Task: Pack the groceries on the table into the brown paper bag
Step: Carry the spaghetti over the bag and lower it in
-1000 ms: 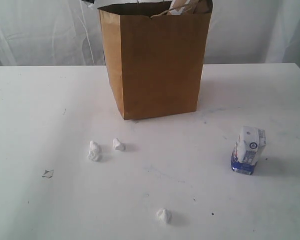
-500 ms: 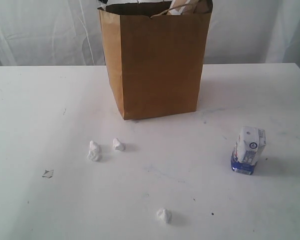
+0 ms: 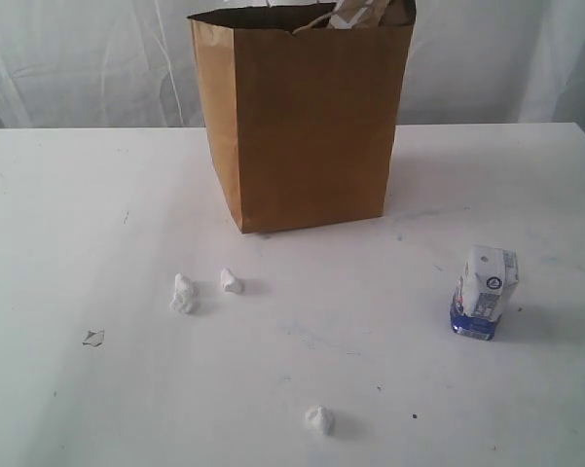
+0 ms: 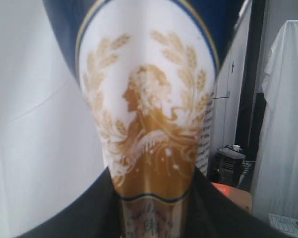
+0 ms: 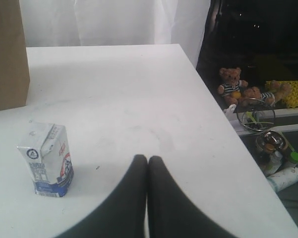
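The spaghetti packet [image 4: 149,99], white and blue with a gold wheat emblem, fills the left wrist view. My left gripper [image 4: 152,198] is partly open around it, a dark finger on each side. The tall brown paper bag [image 3: 307,117] stands upright at the back of the table [image 3: 78,195], with packaging poking over its rim [image 3: 365,12]. A small white-blue carton [image 3: 485,292] stands at the right, also visible as the carton [image 5: 45,158] in the right wrist view. My right gripper [image 5: 148,159] is shut and empty, well above the table, back from the carton. Neither gripper shows in the exterior view.
Three crumpled white bits [image 3: 184,294] [image 3: 232,282] [image 3: 319,419] and a small grey scrap [image 3: 93,338] lie in front of the bag. Beyond the table's right edge [image 5: 223,124] are teddy bears [image 5: 231,84] and cans [image 5: 270,144].
In the exterior view, the dark and white object at the bag's top left rim has passed out of the picture. The bag's left top corner has shifted slightly. The carton has not moved.
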### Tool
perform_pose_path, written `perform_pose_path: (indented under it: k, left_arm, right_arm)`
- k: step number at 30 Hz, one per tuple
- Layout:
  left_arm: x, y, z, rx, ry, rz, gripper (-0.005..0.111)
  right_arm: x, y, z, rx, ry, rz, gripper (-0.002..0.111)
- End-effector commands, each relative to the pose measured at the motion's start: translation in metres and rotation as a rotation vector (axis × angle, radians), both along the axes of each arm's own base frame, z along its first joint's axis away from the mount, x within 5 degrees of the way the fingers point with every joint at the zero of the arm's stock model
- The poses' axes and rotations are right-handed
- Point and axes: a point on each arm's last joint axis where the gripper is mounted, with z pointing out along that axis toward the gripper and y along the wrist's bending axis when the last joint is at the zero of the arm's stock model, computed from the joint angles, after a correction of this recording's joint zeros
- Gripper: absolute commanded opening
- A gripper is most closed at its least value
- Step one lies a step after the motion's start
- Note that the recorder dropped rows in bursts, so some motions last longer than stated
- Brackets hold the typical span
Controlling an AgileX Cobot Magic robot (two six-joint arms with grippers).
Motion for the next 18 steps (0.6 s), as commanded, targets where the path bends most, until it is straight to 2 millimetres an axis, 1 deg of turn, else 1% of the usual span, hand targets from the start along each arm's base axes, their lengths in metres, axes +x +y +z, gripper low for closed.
perform_pose_path:
  k: [1,4,7,16,18]
  left_arm:
    - [-0.008,-0.016,0.004,-0.076,0.011,-0.120,0.000]
    - [-0.014,-0.019,0.003,-0.051,-0.006,-0.186,0.000]
    - [-0.013,-0.021,-0.003,-0.046,0.002,-0.203,0.000]
    - [0.009,-0.024,-0.037,-0.039,0.046,-0.180,0.000]
    - [0.011,-0.024,-0.041,-0.039,0.053,-0.181,0.000]
  right_arm:
    - [0.000,0.000,0.000,0.004,-0.009,-0.002,0.000]
    - [0.000,0.000,0.000,0.004,-0.009,-0.002,0.000]
    - [0.000,0.000,0.000,0.004,-0.009,-0.002,0.000]
    - [0.000,0.000,-0.001,0.005,-0.007,-0.002,0.000]
    - [0.000,0.000,-0.001,0.005,-0.007,-0.002,0.000]
